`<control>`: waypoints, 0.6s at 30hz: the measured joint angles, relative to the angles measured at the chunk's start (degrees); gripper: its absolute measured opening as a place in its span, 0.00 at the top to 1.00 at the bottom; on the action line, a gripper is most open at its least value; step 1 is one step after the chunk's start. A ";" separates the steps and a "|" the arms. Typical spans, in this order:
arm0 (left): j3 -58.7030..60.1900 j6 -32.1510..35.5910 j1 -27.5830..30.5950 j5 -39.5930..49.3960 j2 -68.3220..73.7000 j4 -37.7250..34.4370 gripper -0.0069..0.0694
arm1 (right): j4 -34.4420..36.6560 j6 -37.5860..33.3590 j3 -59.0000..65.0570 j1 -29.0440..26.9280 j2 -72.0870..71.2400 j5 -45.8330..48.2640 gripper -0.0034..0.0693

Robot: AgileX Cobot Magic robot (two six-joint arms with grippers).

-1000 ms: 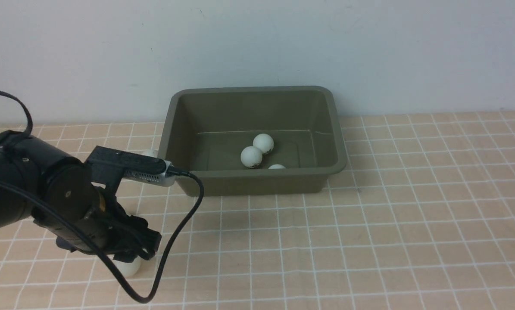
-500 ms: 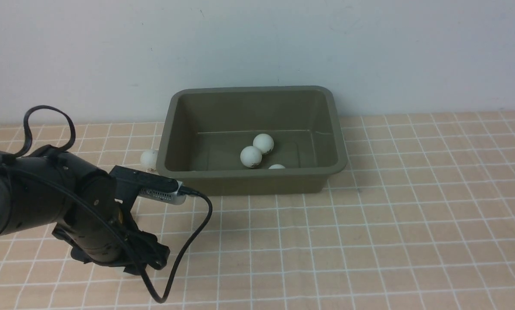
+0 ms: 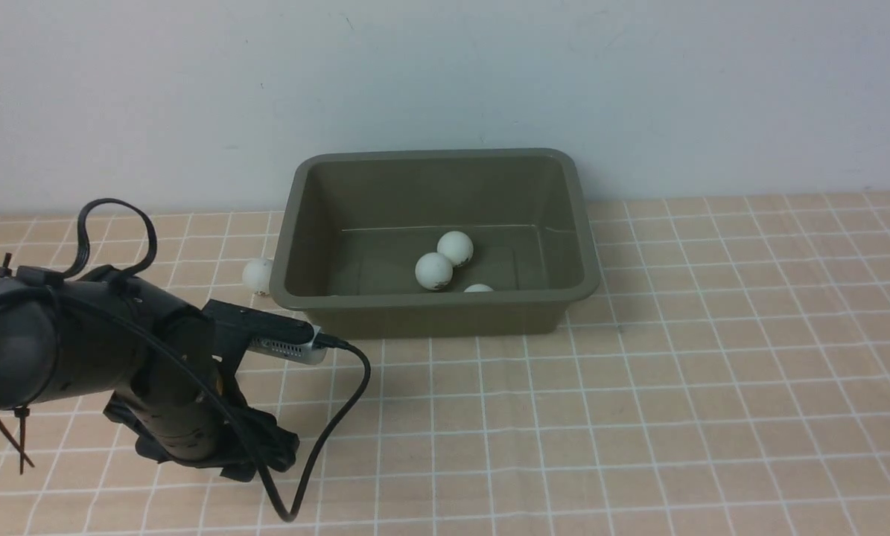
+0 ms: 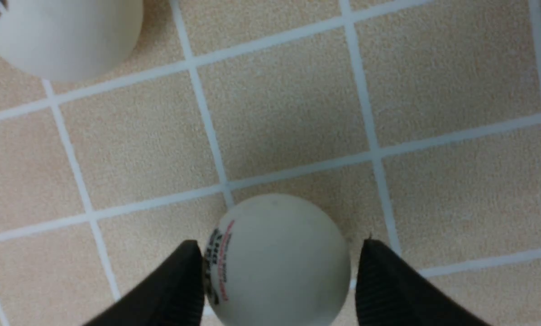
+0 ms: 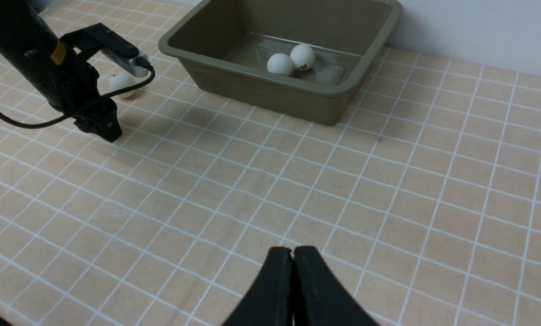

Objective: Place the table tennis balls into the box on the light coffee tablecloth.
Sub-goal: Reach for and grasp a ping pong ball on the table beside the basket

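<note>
Left gripper [image 4: 279,244] is down at cloth level, pointing down, jaws wide and straddling one table tennis ball [image 4: 277,267]. It's a white matte sphere with black-and-red print on the side facing one ribbed black pad [image 4: 175,290]. That pad looks in contact at the print. On the other side I see a thin sliver of cloth between pad and ball, so I read it as not clamped. The ball sits on the light coffee tablecloth [image 3: 713,372], a peach-tan fabric with a fine nap and a grid of thin white lines. The left wrist camera also shows a second ball [image 4: 57,31] near it but apart, with dark print at its edge. The box [image 3: 433,300] is an olive-green plastic tub with rounded corners, sloped walls and a flat out-turned rim. It stands at the far side of the cloth by the pale wall [image 3: 445,74]. On its floor a far ball [image 3: 455,247] and a near ball [image 3: 434,271] lie side by side, apparently touching. A third ball [image 3: 478,288] is mostly hidden behind the front rim. A loose ball [image 3: 257,275] lies on the cloth just outside the box's left wall; I can't tell if it touches. Right gripper [image 5: 292,250] has its tapered black fingers pressed together with nothing between them. It hangs over bare cloth, well apart from the box.
</note>
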 joint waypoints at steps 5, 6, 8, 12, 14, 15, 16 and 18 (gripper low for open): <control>0.00 0.00 0.00 0.08 0.02 0.06 0.49 | 0.00 0.00 0.00 0.00 0.00 0.00 0.97; -0.07 0.00 0.00 0.23 0.02 0.06 0.49 | 0.00 0.00 0.00 0.00 0.00 0.00 0.97; -0.64 0.00 0.00 2.48 -0.19 0.06 0.49 | 0.00 0.00 0.00 0.00 0.00 0.04 0.97; -2.23 3.11 0.00 9.62 -3.28 -0.04 0.49 | 0.00 0.00 0.00 0.00 0.00 0.04 0.97; -3.05 4.75 0.00 12.52 -5.49 -0.27 0.49 | 0.00 0.00 0.00 0.00 0.00 0.04 0.97; -4.32 6.33 0.00 14.87 -8.11 -0.87 0.49 | 0.00 0.00 0.00 0.00 0.00 0.06 0.97; -5.24 7.10 0.00 15.80 -9.68 -1.35 0.49 | 0.00 0.00 0.00 0.00 0.00 0.06 0.97; -8.54 9.30 0.00 15.87 -14.15 -3.84 0.49 | 0.00 0.00 0.00 0.00 0.00 0.11 0.97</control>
